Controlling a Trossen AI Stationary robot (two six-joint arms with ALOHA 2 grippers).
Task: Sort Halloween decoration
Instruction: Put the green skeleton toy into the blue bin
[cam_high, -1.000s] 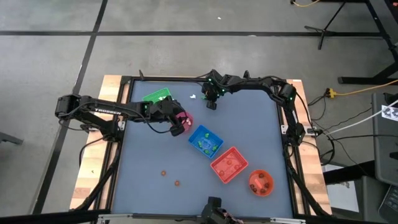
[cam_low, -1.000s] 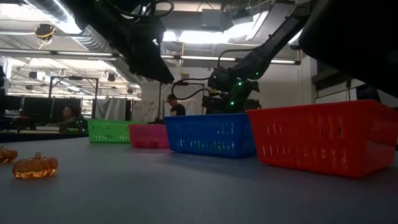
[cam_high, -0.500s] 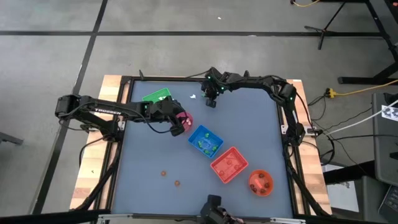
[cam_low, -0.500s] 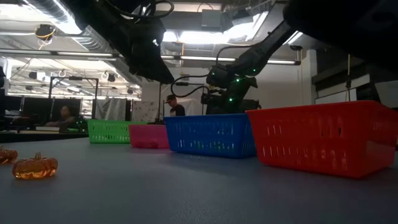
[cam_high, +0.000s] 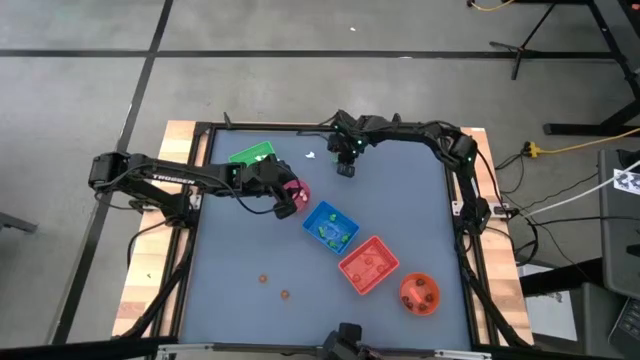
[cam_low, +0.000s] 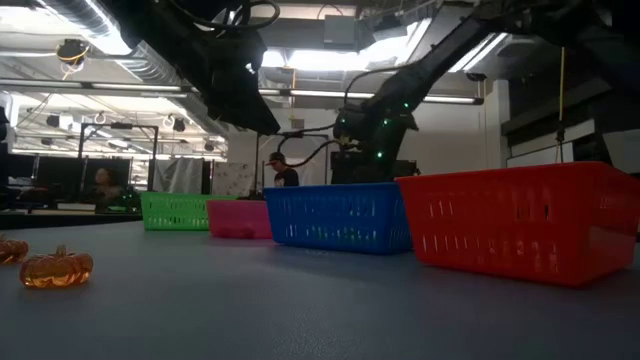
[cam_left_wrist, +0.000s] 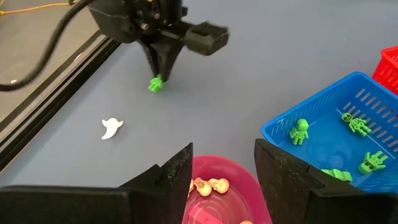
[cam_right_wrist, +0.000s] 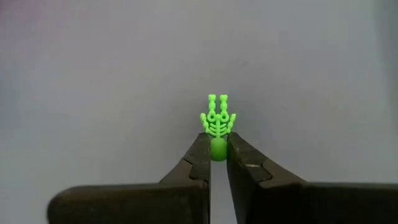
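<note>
Near the table's far edge, my right gripper (cam_high: 346, 170) is shut on a small green skeleton trinket (cam_right_wrist: 217, 119); the left wrist view shows that gripper (cam_left_wrist: 163, 67) with the trinket (cam_left_wrist: 155, 84) at its fingertips. A white ghost trinket (cam_left_wrist: 112, 127) lies flat on the table beside it. My left gripper (cam_left_wrist: 224, 148) stands open above the pink bowl (cam_left_wrist: 217, 164), which holds pale skull trinkets (cam_left_wrist: 208, 185). Green skeletons lie in the blue tray (cam_left_wrist: 311, 102). Two orange pumpkins (cam_low: 56, 268) sit on the table near its front left. My right gripper pinches the skeleton's round head (cam_right_wrist: 217, 149) between its two fingertips (cam_right_wrist: 200, 149). The fingers come steeply from above. The ribs and legs stick out past the tips, toward the table. Whether its lower end touches the table I cannot tell.
A green tray (cam_high: 252, 156) stands at the far left. The red tray (cam_high: 368, 264) and the orange bowl (cam_high: 419, 293) run toward the near right. Bare table lies at the far right and near left. People sit in the room beyond the table.
My right gripper has tipped and its wrist has risen a little at the far edge. My left arm has kept still.
</note>
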